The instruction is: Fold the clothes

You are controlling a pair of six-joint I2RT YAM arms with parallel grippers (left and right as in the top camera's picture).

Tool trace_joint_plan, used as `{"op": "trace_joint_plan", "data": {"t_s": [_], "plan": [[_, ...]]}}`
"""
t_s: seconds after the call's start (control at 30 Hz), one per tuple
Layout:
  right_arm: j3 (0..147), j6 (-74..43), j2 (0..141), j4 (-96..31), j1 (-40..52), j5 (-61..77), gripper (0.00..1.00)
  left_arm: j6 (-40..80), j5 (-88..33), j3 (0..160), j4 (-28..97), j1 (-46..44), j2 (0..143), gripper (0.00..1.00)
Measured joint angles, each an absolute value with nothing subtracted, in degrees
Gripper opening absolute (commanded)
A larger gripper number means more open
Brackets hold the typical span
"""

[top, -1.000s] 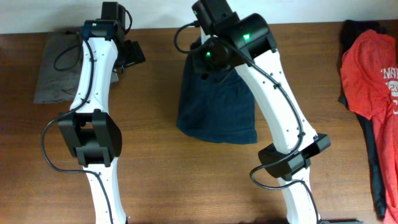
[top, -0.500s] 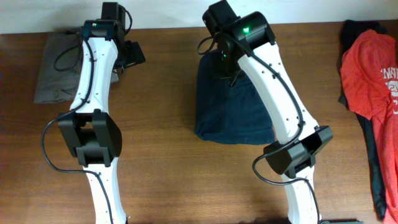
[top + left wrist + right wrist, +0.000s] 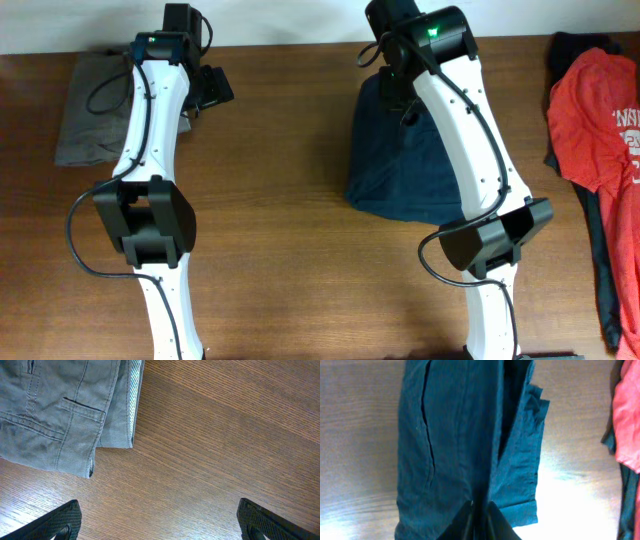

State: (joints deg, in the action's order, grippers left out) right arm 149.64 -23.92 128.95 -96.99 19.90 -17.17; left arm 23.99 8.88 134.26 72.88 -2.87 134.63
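Observation:
The dark navy garment (image 3: 390, 170) lies folded in a heap on the table right of centre, and in the right wrist view it (image 3: 450, 435) hangs in long folds. My right gripper (image 3: 480, 505) is starting to open, letting go of a fold of it at its far end, under the arm's head (image 3: 400, 95). The grey-khaki garment (image 3: 90, 110) lies folded at the far left corner. My left gripper (image 3: 160, 510) stands wide open over bare wood just right of that garment (image 3: 55, 405), touching nothing. The red white-lettered T-shirt (image 3: 595, 110) lies at the right edge.
A dark garment (image 3: 600, 250) lies under and below the red T-shirt along the right edge. The red cloth (image 3: 626, 420) shows close to the navy garment's right side. Bare wood table (image 3: 280, 220) lies between the two arms.
My right arm has swung to the right, dragging the navy garment with it across the table toward the red T-shirt. The left arm has not moved.

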Motion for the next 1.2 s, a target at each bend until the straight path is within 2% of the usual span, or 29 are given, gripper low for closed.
{"op": "trace_joint_plan", "data": {"t_s": [0.13,0.2,0.23,0.27,0.3,0.33,0.4,0.53,0.67,0.73,0.8,0.9,1.07,1.2], "plan": [[149.3,-23.9,128.9,-97.0,19.2,-18.4,0.17,24.0,8.9,134.3,72.9,-2.9,134.6,0.99],[149.3,-23.9,128.9,-97.0,18.3,-19.5,0.33,24.0,8.9,134.3,72.9,-2.9,134.6,0.99],[149.3,-24.1,128.9,-97.0,17.7,-19.9,0.5,24.0,8.9,134.3,72.9,-2.9,134.6,0.99],[149.3,-23.6,128.9,-97.0,17.3,-20.2,0.54,24.0,8.9,134.3,72.9,-2.9,134.6,0.99],[149.3,-23.9,128.9,-97.0,16.7,-20.5,0.62,24.0,8.8,134.3,73.0,-2.9,134.6,0.99],[149.3,-23.7,128.9,-97.0,16.3,-20.7,0.75,24.0,8.5,134.3,73.1,-2.9,134.6,0.99],[149.3,-23.7,128.9,-97.0,15.4,-21.0,0.84,23.3,6.5,134.3,73.0,-2.9,134.6,0.99],[149.3,-23.4,128.9,-97.0,12.4,-20.9,0.81,18.4,0.1,134.3,71.6,-3.9,134.6,0.99],[149.3,-15.6,128.9,-96.7,5.6,-11.9,0.8,16.3,-2.4,134.3,71.0,-7.6,134.6,0.99],[149.3,-9.8,128.9,-97.0,0.7,-4.0,0.63,15.8,-3.0,134.3,70.4,-9.8,134.6,0.99],[148.8,-4.8,128.9,-97.0,-3.4,3.9,0.57,15.7,-3.3,134.3,70.2,-11.6,134.6,0.99],[145.0,3.3,129.3,-96.4,-9.3,17.0,0.57,15.6,-3.5,134.3,69.1,-14.7,134.7,0.99],[132.9,7.8,129.8,-89.0,-9.9,23.8,0.57,15.4,-6.5,134.7,68.0,-17.1,138.5,0.99],[121.4,10.8,131.0,-81.1,-9.7,28.9,0.61,14.1,-13.2,134.7,67.8,-17.9,143.3,0.99]]}}
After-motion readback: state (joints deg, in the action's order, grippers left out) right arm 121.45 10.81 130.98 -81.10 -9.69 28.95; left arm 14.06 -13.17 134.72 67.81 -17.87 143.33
